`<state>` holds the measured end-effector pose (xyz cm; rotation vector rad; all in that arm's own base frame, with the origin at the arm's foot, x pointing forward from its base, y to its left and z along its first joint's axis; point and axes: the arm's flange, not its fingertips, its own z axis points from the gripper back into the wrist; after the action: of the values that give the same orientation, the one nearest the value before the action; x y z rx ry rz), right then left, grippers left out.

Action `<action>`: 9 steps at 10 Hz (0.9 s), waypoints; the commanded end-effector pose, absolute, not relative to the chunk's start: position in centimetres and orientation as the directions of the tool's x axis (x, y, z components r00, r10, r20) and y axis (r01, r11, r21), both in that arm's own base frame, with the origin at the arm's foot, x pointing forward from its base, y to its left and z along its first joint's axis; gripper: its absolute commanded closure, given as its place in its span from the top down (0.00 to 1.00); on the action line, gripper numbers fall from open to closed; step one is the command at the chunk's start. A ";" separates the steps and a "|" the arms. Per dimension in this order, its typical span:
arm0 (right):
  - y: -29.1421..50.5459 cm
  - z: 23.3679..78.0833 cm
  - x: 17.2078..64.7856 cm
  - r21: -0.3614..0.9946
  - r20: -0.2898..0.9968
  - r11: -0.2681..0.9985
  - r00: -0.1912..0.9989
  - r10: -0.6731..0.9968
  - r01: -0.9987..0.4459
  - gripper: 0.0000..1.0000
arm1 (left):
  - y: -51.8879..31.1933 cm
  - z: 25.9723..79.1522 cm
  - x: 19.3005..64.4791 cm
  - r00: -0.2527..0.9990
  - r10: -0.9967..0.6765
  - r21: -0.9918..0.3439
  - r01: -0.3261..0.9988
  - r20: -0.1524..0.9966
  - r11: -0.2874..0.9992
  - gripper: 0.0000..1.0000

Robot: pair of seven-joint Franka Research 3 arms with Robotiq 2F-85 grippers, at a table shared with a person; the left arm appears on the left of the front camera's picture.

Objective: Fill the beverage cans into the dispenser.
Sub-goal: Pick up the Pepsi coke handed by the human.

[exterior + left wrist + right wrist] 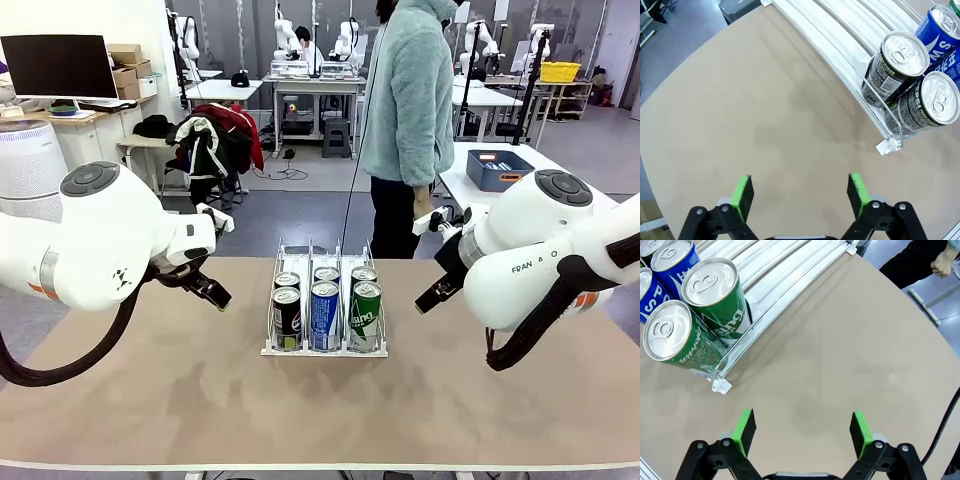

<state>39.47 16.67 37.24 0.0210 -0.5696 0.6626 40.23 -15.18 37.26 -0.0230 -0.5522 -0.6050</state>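
The clear dispenser (271, 349) stands mid-table with several beverage cans in its three lanes: black Pepsi cans (287, 316) on the left, blue ones (325, 314) in the middle, green ones (365, 314) on the right. My left gripper (212, 293) hovers left of the rack, open and empty. In the left wrist view its green pads (743, 195) stand wide over bare table, with two black cans (895, 67) at upper right. My right gripper (430, 297) hovers right of the rack, open and empty. In the right wrist view two green cans (715, 297) sit at upper left in the dispenser (722, 385).
A person in a light fleece jacket (408, 90) stands at the far edge of the table, one hand (942, 262) hanging near it. A dark-blue bin (498, 168) rests on a white table behind at the right. The tan tabletop (320, 410) lies bare around the rack.
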 end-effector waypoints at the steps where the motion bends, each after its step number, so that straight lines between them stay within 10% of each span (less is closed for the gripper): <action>1: 16.7 37.2 39.5 -0.158 0.507 0.794 0.642 0.575 -0.587 1.00 | -15.2 37.3 40.2 0.683 -0.533 0.137 0.545 0.499 0.827 1.00; 9: 16.7 37.2 39.5 -0.158 0.507 0.794 0.642 0.575 -0.587 1.00 | -15.2 37.3 40.2 0.683 -0.533 0.137 0.545 0.499 0.827 1.00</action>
<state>39.47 16.67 37.24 0.0210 -0.5696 0.6627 40.23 -15.18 37.26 -0.0230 -0.5522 -0.6051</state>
